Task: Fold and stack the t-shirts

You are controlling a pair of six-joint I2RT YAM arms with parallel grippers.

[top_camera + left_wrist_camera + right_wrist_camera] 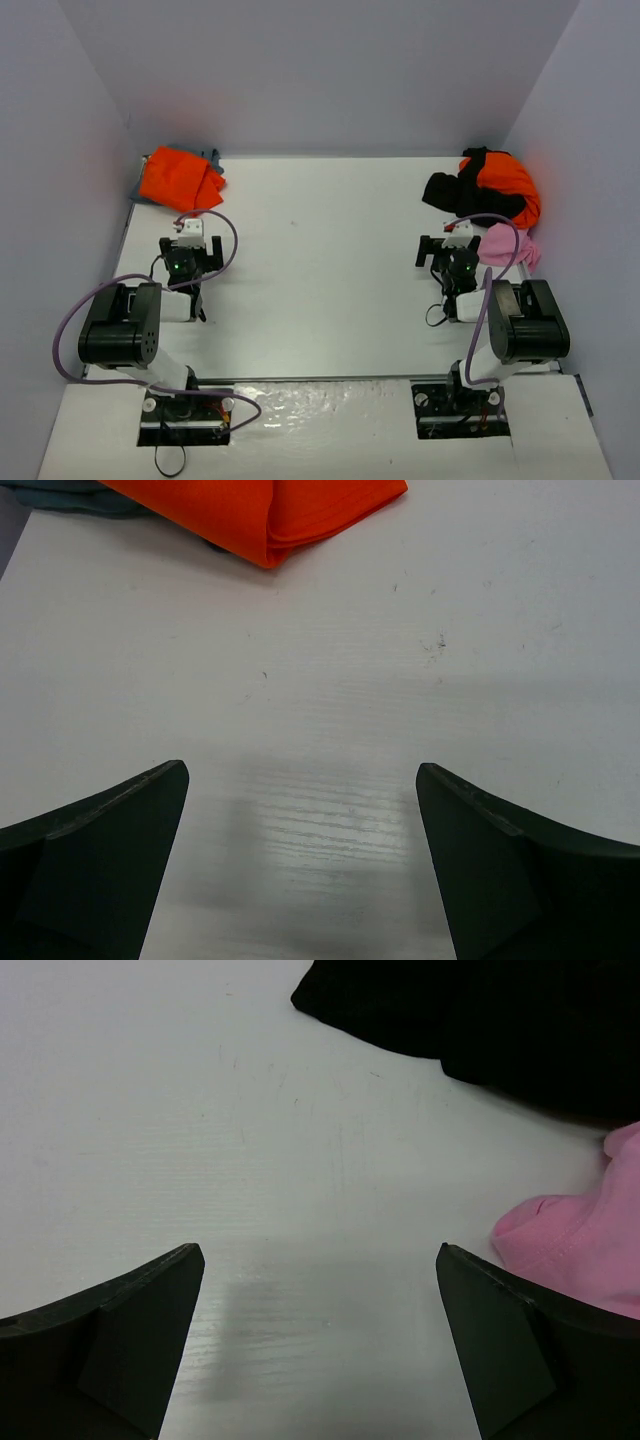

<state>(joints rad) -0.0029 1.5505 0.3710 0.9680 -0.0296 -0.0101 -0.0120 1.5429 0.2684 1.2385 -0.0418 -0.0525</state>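
A folded orange t-shirt (180, 178) lies on a blue-grey t-shirt (212, 157) at the table's far left; both show in the left wrist view, orange (270, 510) over blue-grey (70, 495). A crumpled black t-shirt (458, 192), a second orange t-shirt (512, 180) and a pink t-shirt (505, 246) are heaped at the far right. The black one (480, 1010) and the pink one (590, 1250) show in the right wrist view. My left gripper (190, 243) (300, 780) is open and empty over bare table. My right gripper (448, 244) (320, 1260) is open and empty beside the pink t-shirt.
The white table (320, 260) is walled by plain panels on three sides. Purple cables loop over both arms. The arm bases sit at the near edge.
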